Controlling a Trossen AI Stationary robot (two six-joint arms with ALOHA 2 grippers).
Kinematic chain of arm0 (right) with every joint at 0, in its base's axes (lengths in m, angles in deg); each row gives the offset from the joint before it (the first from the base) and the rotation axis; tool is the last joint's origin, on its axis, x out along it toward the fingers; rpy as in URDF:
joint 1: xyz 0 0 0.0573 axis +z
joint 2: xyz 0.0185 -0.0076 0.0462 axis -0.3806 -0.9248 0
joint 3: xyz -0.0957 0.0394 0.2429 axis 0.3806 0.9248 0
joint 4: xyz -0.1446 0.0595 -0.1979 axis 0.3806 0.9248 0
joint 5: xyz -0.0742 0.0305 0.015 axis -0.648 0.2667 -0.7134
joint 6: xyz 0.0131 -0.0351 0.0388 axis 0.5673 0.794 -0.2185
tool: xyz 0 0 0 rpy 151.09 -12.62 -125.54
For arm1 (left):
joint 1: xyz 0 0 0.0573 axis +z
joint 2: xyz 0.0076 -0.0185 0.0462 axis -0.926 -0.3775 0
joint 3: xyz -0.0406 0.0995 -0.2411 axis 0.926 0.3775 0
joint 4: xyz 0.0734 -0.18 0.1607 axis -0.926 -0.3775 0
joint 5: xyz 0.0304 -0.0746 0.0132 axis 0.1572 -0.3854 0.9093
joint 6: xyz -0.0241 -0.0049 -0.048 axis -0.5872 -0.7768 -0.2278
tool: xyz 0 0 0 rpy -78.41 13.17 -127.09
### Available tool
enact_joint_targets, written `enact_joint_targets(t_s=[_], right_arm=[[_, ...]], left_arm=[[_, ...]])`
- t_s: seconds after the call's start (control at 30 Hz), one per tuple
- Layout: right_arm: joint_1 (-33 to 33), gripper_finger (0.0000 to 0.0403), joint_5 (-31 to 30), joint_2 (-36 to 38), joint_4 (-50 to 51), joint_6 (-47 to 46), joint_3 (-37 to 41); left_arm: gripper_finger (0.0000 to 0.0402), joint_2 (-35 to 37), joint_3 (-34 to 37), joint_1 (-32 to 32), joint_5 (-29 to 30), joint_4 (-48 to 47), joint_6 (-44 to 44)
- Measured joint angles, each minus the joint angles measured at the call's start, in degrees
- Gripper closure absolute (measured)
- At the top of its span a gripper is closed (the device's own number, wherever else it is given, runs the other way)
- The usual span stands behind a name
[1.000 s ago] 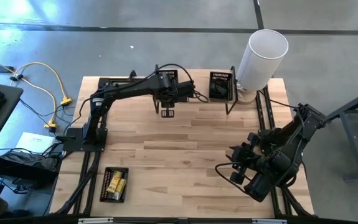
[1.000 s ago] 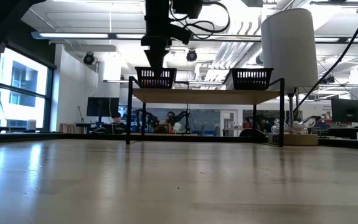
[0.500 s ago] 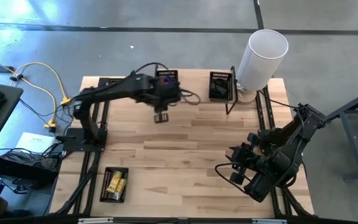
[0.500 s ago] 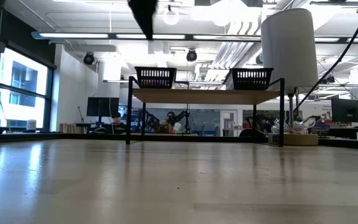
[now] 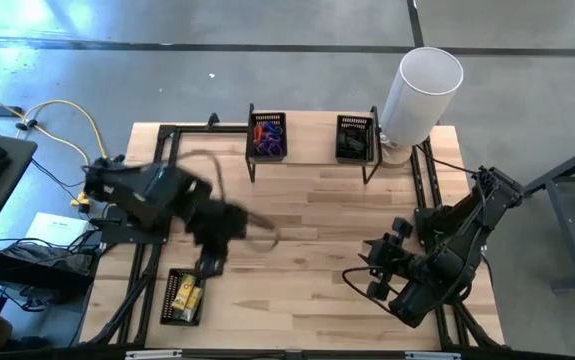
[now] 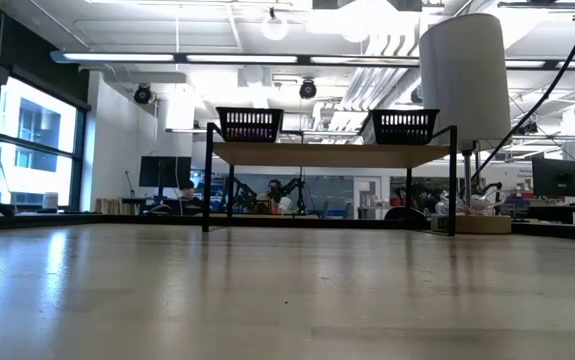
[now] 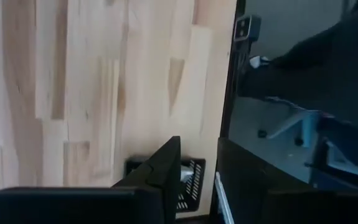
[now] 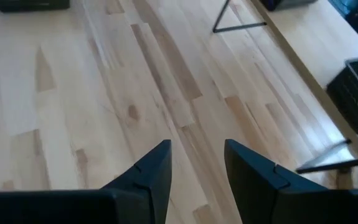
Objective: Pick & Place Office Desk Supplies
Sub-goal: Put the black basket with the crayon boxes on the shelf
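1. The left pincer [image 5: 210, 265] has swung from the far shelf to the counter's near left corner, beside the tray [image 5: 185, 297] of yellow packets [image 5: 189, 296], likely for another pick; I cannot tell its fingers' state.
2. Coloured loops [image 5: 267, 137] lie in the left shelf tray [image 5: 267, 121].
3. The right pincer [image 8: 194, 163], fingers spread and empty, waits at the right edge.

No text, label, brand or number can be read anywhere.

Wooden desk, mesh trays, white cylinder

Two black mesh trays [image 5: 268, 135] [image 5: 354, 138] sit on a raised shelf [image 6: 330, 153] at the desk's [image 5: 317, 250] far edge; a third tray [image 5: 170, 297] lies at the near left corner. A tall white cylinder [image 5: 419, 92] stands at the far right corner.
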Motion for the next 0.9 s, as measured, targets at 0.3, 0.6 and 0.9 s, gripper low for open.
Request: enact_joint_targets(t_s=[0.3, 0.6, 0.9], right_arm=[[-0.4, 0.0267, 0.0, -0.2, -7.3, 9.8, 0.0], [-4.2, 0.0267, 7.2, -0.3, -29.4, 26.9, 4.5], [-5.2, 0.0267, 14.6, -0.3, -45.5, 30.0, 9.7]], left_arm=[[0.0301, -4.6, 0.4, -21.2, 16.6, 0.1, -21.9], [0.0301, -15.2, 0.4, -37.4, 22.8, 0.1, -34.6], [0.0301, -27.1, 0.4, -44.5, 22.8, 1.9, -44.8]])
